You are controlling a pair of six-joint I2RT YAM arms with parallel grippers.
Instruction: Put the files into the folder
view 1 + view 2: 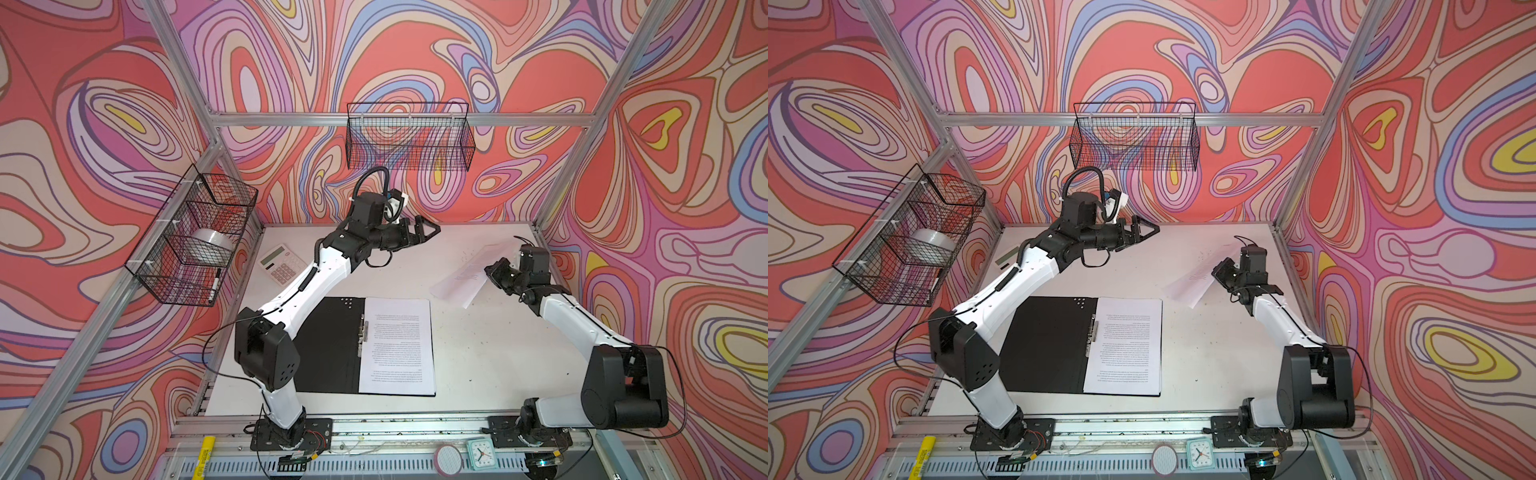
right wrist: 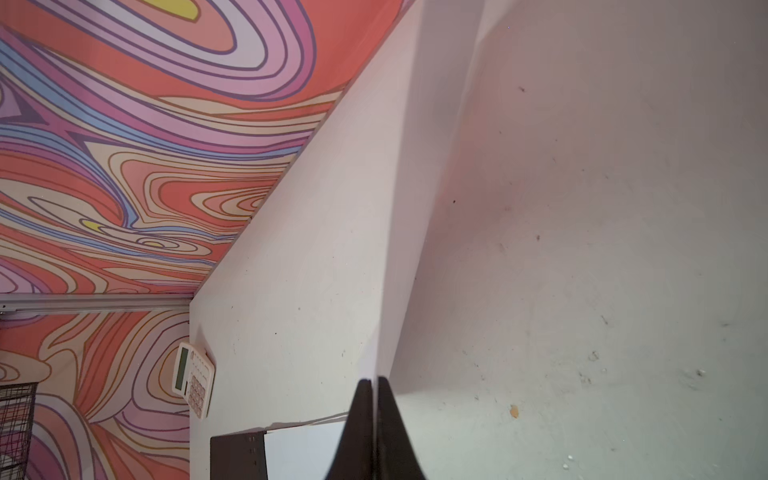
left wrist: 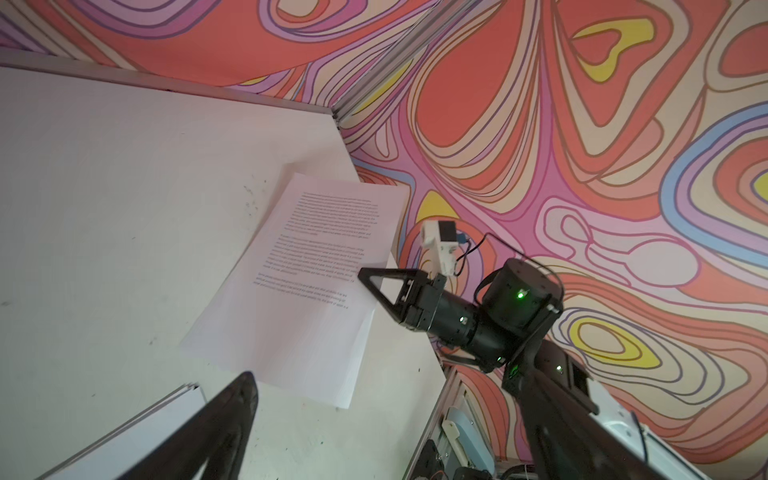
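While your right gripper (image 2: 376, 380) is clamped on the edge of a loose printed sheet (image 3: 307, 266), its wrist view shows only blank paper rising from between the jaws, corners cut off. The sheet seems lifted there; how much rests on the table (image 1: 478, 357) is hard to judge. Your left gripper (image 1: 432, 229) hangs spread wide and empty, well apart from it. Short of both jaws, toward the arm bases, the folder (image 1: 328, 345) lies open, a stack of sheets (image 1: 397, 345) on one half, your left arm hiding part.
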